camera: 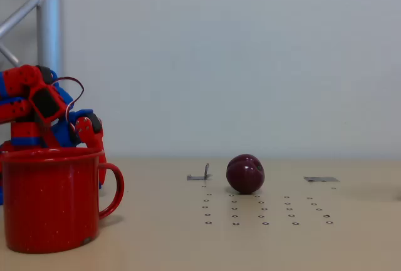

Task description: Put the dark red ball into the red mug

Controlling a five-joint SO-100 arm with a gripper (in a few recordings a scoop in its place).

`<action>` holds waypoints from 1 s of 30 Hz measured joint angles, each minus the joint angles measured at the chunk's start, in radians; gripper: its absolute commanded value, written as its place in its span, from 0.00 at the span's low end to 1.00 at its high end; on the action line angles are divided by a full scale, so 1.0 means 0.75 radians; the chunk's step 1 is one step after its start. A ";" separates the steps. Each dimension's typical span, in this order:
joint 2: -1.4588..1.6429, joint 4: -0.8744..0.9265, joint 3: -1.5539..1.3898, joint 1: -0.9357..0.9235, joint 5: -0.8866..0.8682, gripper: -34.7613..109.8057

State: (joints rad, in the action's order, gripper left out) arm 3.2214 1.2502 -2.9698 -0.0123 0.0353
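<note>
The dark red ball (245, 173) rests on the tabletop (351, 240) near the centre of the fixed view, at the far edge of a grid of small printed ring marks (263, 209). Its glossy maroon surface shows a faint crease on the upper right. It touches nothing else.

The red mug (51, 199) stands upright at the left front of the tabletop, well apart from the ball, with its loop handle pointing right toward the ball.

The red-and-blue arm (44, 111) is folded behind the mug at the left edge. The end effector (100, 164) descends behind the mug rim and handle; whether it is open or closed cannot be determined. It is well apart from the ball, which lies to its right.

Two small grey metal pieces lie flat on the tabletop: a bent bracket (199, 175) just left of the ball and a flat strip (321, 179) to the right.

No legible writing or brand marking is visible.
</note>
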 measured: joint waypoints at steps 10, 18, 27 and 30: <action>0.000 0.000 0.000 0.000 0.000 0.23; 0.000 0.000 0.000 0.000 0.000 0.23; 0.000 0.000 0.000 0.000 0.014 0.23; 0.000 -0.002 -0.002 -0.027 0.178 0.23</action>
State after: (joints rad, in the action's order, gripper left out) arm 3.2214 1.2487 -2.9713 -0.0322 0.1687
